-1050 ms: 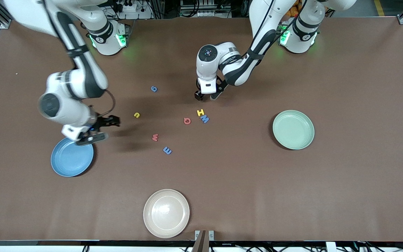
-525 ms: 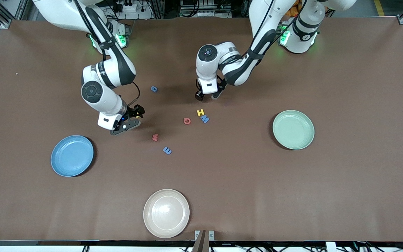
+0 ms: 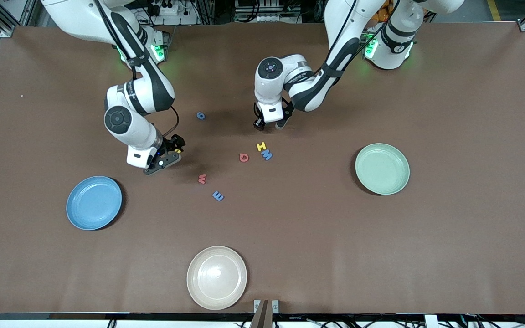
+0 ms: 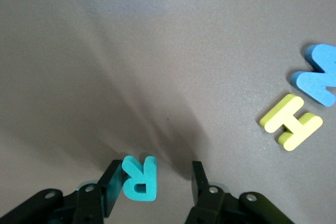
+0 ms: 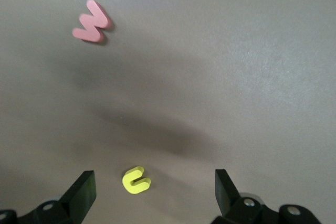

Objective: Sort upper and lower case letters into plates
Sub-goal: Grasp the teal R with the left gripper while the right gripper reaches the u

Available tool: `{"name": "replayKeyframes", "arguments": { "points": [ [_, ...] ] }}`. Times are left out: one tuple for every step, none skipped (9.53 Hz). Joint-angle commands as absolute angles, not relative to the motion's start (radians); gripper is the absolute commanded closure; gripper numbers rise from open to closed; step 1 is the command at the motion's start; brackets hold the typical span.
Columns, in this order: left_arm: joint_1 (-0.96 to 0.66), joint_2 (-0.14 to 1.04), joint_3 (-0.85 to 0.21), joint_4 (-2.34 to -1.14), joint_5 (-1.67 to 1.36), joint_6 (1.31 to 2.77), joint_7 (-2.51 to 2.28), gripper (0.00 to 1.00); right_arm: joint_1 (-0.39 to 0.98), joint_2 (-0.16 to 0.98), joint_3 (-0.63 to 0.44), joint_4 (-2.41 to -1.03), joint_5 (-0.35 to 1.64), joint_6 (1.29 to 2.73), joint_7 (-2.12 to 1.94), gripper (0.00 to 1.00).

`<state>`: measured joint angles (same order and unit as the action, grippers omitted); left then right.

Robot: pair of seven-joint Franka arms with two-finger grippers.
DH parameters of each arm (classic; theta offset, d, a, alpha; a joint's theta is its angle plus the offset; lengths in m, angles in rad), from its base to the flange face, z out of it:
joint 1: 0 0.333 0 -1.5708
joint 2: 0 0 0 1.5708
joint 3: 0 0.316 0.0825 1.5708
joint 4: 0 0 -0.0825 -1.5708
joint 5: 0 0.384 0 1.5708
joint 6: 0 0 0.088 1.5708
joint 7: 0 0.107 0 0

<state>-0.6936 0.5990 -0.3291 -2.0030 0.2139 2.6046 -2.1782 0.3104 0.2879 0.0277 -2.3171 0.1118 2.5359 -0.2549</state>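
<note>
Clock hours below are read on the front view, with twelve toward the robots' bases.

The left gripper's fingers (image 4: 111, 184) stand part-way apart astride the teal R (image 4: 140, 178). One pad is against the letter and the other has a gap to it, so the R lies flat on the table, not yet gripped. The left gripper (image 3: 268, 126) is low over the table at about twelve o'clock from the yellow H (image 3: 260, 146). The blue M (image 3: 267, 155) is just beside the H at five o'clock.

The right gripper's fingers (image 5: 84, 190) are spread wide, holding nothing. A small yellow c (image 5: 136, 180) lies on the table between them, touching neither. The right gripper (image 3: 171, 152) is at about ten o'clock from the salmon w (image 3: 202, 178).

The other letters lie on the bare table:
- The salmon G (image 3: 244, 157) is at eight o'clock from the H.
- The blue E (image 3: 218, 196) is between four and five o'clock from the w.
- A small blue letter (image 3: 201, 115), which I cannot read, is at twelve o'clock from the w, well apart.

No letter lies in a plate. The blue plate (image 3: 94, 202) is at eight o'clock from the right gripper, and the green plate (image 3: 382, 168) is at three o'clock from the G, well apart. A cream plate (image 3: 217, 278) is at six o'clock from the E, near the table (image 3: 449, 250) edge.
</note>
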Motion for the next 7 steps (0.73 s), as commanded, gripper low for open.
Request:
{"name": "replayKeyframes", "arguments": {
  "points": [
    [-0.699,0.591,-0.328,-2.002,0.230,2.608,-2.207,0.47,0.305,0.270,0.034,-2.378,0.123,2.586,-0.282,0.00],
    [-0.699,0.594,-0.328,-2.000,0.232,2.608,-2.206,0.61,0.310,0.270,0.032,-2.390,0.123,2.588,-0.282,0.00],
    [-0.699,0.592,-0.328,-2.000,0.232,2.608,-2.200,0.77,0.311,0.270,0.034,-2.394,0.123,2.589,-0.282,0.00],
    [-0.699,0.592,-0.328,-2.000,0.235,2.608,-2.197,0.90,0.314,0.271,0.034,-2.399,0.123,2.605,-0.282,0.00],
    [-0.695,0.592,-0.328,-1.999,0.233,2.608,-2.181,0.99,0.321,0.275,0.034,-2.416,0.123,2.634,-0.282,0.00],
    [-0.689,0.591,-0.328,-1.994,0.235,2.608,-2.160,1.00,0.322,0.281,0.034,-2.424,0.123,2.655,-0.282,0.00],
    [-0.686,0.585,-0.328,-1.994,0.233,2.606,-2.128,1.00,0.342,0.284,0.032,-2.424,0.123,2.661,-0.278,0.00]
  ]
}}
